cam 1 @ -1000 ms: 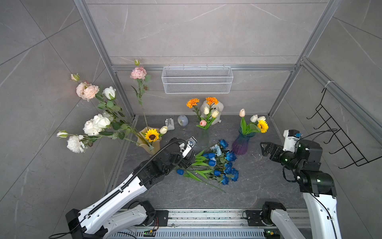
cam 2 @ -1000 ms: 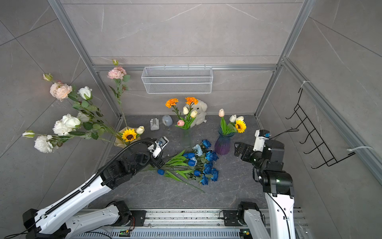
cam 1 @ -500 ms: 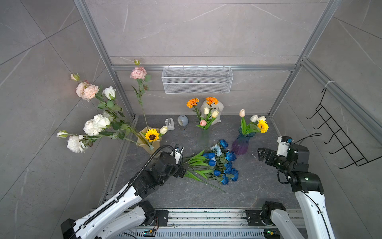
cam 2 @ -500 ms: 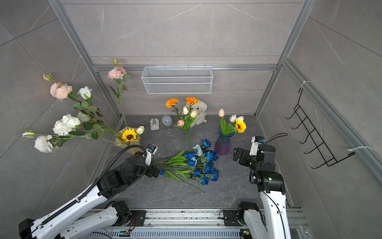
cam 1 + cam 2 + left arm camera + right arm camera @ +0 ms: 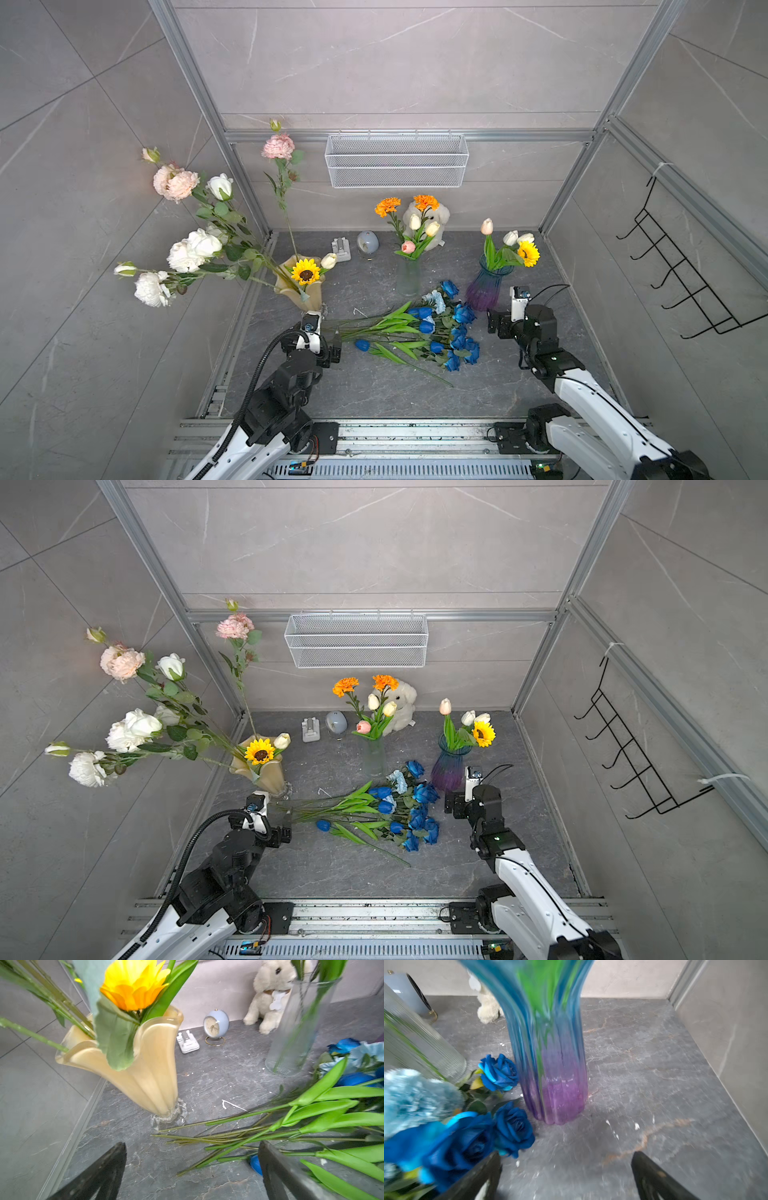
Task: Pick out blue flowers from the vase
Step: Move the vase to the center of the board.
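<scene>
Left gripper (image 5: 336,347) is spread wide with nothing between the jaws. It sits low over the table (image 5: 374,386), in front of the clear vase (image 5: 408,278) and off to its left. In the left wrist view, the bare stem ends of the blue flowers (image 5: 428,326) lie right by the fingers (image 5: 276,1167). One finger overlaps a few stems and a small blue tulip, but I honestly can't tell if it's touching them.

Right gripper (image 5: 494,324) is also wide open and empty, in front of the clear vase and to its right. The deep blue roses sit just beside one of its fingers (image 5: 483,1176) in the right wrist view.

The blue flowers aren't in any vase. The whole bunch lies flat on the table just in front of the clear vase, between the two grippers. The blooms are piled toward the right gripper and the green stems point at the left one. It's a mix of deep blue roses, little blue tulips and a pale blue ruffled one.

The clear vase itself holds orange carnations (image 5: 388,206) plus some white and pink tulips. A purple-blue vase (image 5: 484,291) stands to its right with a sunflower and tulips in it. A cream vase (image 5: 303,291) stands to its left with another sunflower and long white and pink blooms. Behind it are a small clock (image 5: 368,242) and a plush dog (image 5: 440,214).
</scene>
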Robot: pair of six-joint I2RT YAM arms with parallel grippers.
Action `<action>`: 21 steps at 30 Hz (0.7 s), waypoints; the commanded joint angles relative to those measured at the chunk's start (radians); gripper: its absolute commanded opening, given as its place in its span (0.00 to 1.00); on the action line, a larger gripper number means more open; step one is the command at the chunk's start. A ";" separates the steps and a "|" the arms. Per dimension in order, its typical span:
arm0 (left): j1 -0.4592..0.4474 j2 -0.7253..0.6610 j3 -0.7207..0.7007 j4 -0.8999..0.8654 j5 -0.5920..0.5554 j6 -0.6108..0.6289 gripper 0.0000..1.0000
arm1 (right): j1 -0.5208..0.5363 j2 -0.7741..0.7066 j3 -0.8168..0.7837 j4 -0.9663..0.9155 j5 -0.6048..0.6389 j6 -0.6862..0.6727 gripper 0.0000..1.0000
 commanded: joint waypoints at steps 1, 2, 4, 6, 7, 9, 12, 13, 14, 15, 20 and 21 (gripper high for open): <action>0.106 0.064 -0.023 0.108 0.073 -0.001 1.00 | 0.004 0.103 -0.099 0.518 0.005 -0.129 1.00; 0.170 0.078 -0.042 0.146 0.125 -0.005 1.00 | 0.004 0.158 -0.115 0.613 0.011 -0.131 1.00; 0.298 0.103 -0.082 0.230 0.254 0.010 1.00 | 0.003 0.256 -0.111 0.706 -0.005 -0.113 1.00; 0.446 0.141 -0.100 0.290 0.374 -0.012 1.00 | 0.005 0.338 -0.094 0.737 -0.043 -0.119 1.00; 0.519 0.172 -0.099 0.321 0.438 -0.021 1.00 | 0.004 0.376 -0.099 0.773 -0.031 -0.111 1.00; 0.599 0.257 -0.102 0.402 0.511 -0.029 1.00 | 0.001 0.453 -0.131 0.910 -0.012 -0.103 1.00; 0.684 0.447 -0.100 0.560 0.613 -0.003 1.00 | 0.001 0.597 -0.183 1.149 -0.023 -0.112 1.00; 0.695 0.505 -0.086 0.593 0.621 0.009 1.00 | 0.001 0.662 -0.197 1.237 -0.026 -0.120 1.00; 0.701 0.545 -0.077 0.623 0.617 0.022 1.00 | 0.004 0.637 -0.184 1.179 -0.055 -0.127 1.00; 0.704 0.578 -0.076 0.675 0.615 0.044 1.00 | 0.003 0.612 -0.170 1.121 -0.053 -0.124 1.00; 0.726 0.738 -0.067 0.840 0.619 0.081 1.00 | -0.006 0.636 -0.179 1.180 -0.035 -0.106 1.00; 0.731 0.779 -0.071 0.884 0.639 0.072 1.00 | -0.011 0.645 -0.178 1.190 -0.032 -0.103 1.00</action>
